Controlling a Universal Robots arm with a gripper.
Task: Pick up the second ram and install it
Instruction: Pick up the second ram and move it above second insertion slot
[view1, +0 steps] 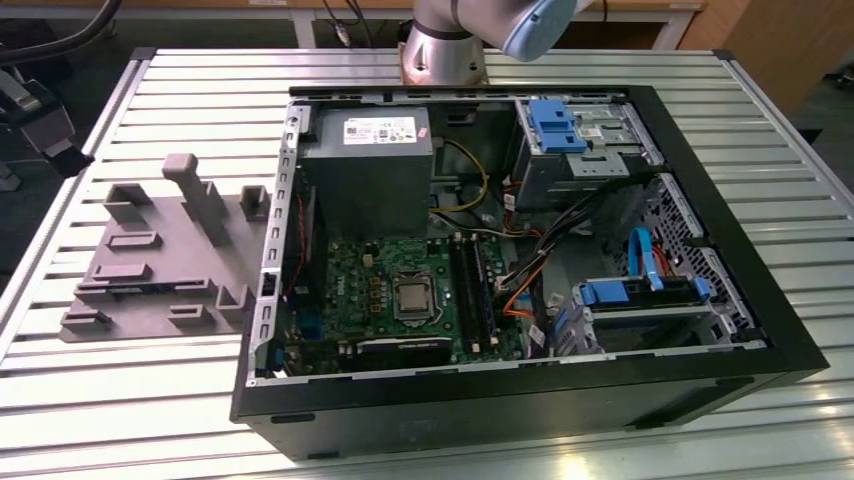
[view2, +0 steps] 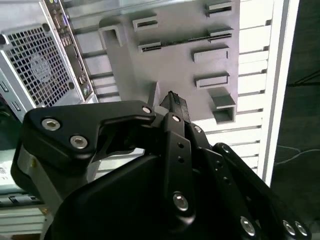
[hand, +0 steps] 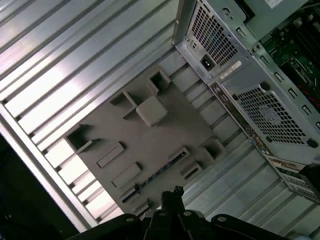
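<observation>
Both wrist views show the second ram (hand: 157, 174) (view2: 182, 40) (slotted in holder (hand: 167, 132)).

Exterior view: high and angled down over the whole surface (view1: 160, 90), with the open computer case (view1: 534, 405) central and the grey holder plate (view1: 154, 265) at the exterior view's left. Both wrist views sit close behind my tool (view2: 172, 102), looking past it onto that plate and the case's rear panel (hand: 260, 100).

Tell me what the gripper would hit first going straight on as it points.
Probably the grey holder plate: in the first wrist view the gripper points at it, near a thin dark strip in a slot, possibly the second ram. Depth is unclear.
</observation>
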